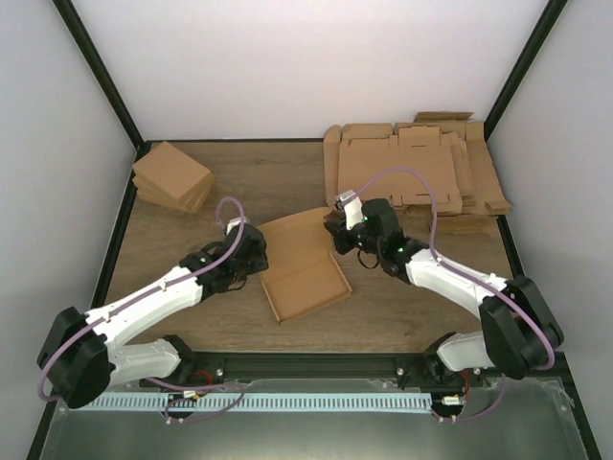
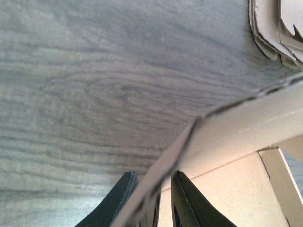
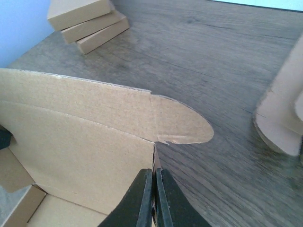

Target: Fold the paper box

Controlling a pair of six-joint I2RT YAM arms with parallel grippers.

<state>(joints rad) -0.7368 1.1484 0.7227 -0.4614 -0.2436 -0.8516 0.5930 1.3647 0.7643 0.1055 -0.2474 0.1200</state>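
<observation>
The paper box [image 1: 302, 264] lies in the middle of the table, a shallow brown tray with its rear panel [image 3: 75, 127] standing up and a rounded tab [image 3: 182, 123] at that panel's corner. My left gripper [image 1: 262, 257] is at the box's left side. In the left wrist view the left wall [image 2: 222, 130] runs between the two fingers [image 2: 154, 174], which are pinched on it. My right gripper [image 1: 335, 234] is at the box's far right corner. Its jaws [image 3: 154, 171] are shut on the thin edge of the side wall just below the tab.
A thick pile of flat tabbed cardboard sheets [image 1: 421, 168] lies at the back right, its edge also in the left wrist view [image 2: 274, 28]. A pile of small folded boxes [image 1: 172, 177] sits at the back left, seen again in the right wrist view [image 3: 87, 21].
</observation>
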